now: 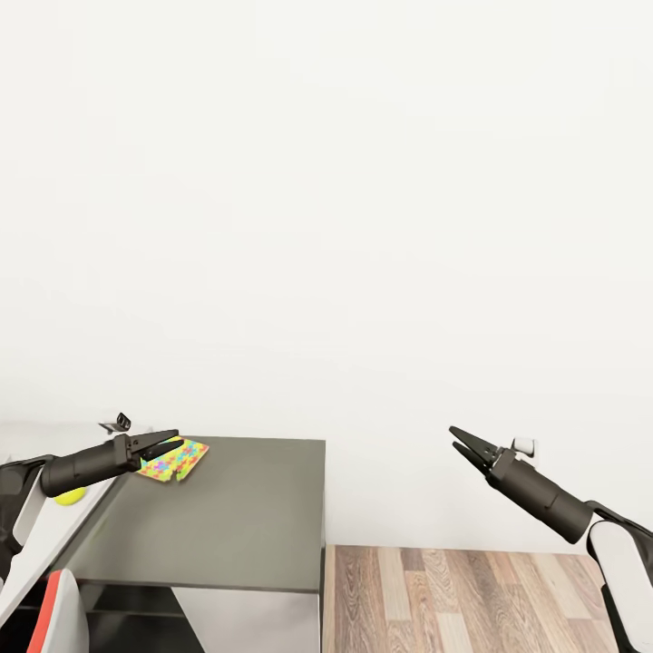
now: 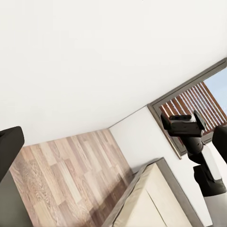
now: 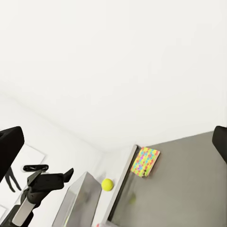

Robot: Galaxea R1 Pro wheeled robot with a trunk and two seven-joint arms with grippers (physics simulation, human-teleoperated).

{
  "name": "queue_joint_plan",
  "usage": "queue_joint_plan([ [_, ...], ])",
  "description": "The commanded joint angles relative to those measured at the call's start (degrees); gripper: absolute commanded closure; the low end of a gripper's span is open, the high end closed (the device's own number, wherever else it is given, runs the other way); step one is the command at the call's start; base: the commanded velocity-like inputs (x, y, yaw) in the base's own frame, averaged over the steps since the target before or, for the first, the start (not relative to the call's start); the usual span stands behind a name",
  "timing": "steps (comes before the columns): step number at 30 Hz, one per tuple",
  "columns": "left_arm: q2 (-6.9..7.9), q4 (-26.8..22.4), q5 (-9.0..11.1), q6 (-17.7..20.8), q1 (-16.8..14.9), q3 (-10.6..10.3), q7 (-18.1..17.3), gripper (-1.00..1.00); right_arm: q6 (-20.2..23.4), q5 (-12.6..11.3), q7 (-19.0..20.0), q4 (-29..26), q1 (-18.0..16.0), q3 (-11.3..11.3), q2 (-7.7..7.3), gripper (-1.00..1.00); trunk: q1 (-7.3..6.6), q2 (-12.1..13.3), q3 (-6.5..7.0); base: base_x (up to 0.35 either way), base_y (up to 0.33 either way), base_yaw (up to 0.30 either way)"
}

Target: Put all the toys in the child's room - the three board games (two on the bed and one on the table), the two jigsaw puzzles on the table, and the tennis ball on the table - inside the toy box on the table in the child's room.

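From the head camera, the left gripper hung over the far left part of the jigsaw puzzle, which lay on the dark grey cabinet at its far left corner, long axis running toward about two o'clock. Its fingers were wide open and looked empty; whether they touched the puzzle I cannot tell. The tennis ball sat at about eight o'clock from that gripper, half hidden under the arm, on the pale table. The right gripper floated well apart at three o'clock, jaws wide open, empty. The left arm was clearly nearer both toys.
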Motion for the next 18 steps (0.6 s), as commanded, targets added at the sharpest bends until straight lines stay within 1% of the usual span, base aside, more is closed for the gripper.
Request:
queue_joint_plan([
  [1, 0.01, 0.0, 0.0, 0.61, -0.05, 0.02, -0.2, -1.0, 0.25, 0.04, 0.18, 0.0, -0.06, -0.03, 0.01, -1.0, 0.04, -0.13, -0.13, 0.04, 0.008, 0.0],
  [3, 0.01, 0.0, -0.05, 0.62, -0.05, 0.08, -0.18, -1.0, 0.11, 0.05, 0.17, 0.0, -0.07, 0.07, -0.04, -1.0, 0.04, -0.13, -0.13, 0.118, 0.083, 0.0],
  [6, 0.01, 0.0, -0.07, 0.62, -0.05, 0.11, -0.19, -1.0, 0.1, 0.0, 0.12, 0.03, -0.1, 0.07, -0.29, -1.0, 0.04, -0.13, -0.13, 0.197, 0.132, 0.0],
  [9, 0.01, 0.0, -0.06, 0.62, -0.05, 0.12, -0.15, -1.0, 0.1, -0.03, 0.09, 0.48, -0.13, 0.11, -0.54, -1.0, 0.04, -0.13, -0.13, 0.206, 0.053, 0.0],
  [14, 0.01, 0.0, -0.06, 0.62, -0.05, 0.11, -0.12, -1.0, 0.15, -0.04, 0.05, 1.05, -0.14, 0.13, -0.67, -1.0, 0.04, -0.13, -0.13, 0.276, 0.026, 0.0],
  [18, 0.01, 0.0, -0.08, 0.62, -0.05, -0.01, -0.11, -1.0, 0.18, -0.04, 0.03, 1.14, -0.15, 0.13, -0.74, -1.0, 0.04, -0.13, -0.13, 0.284, 0.117, 0.0],
])
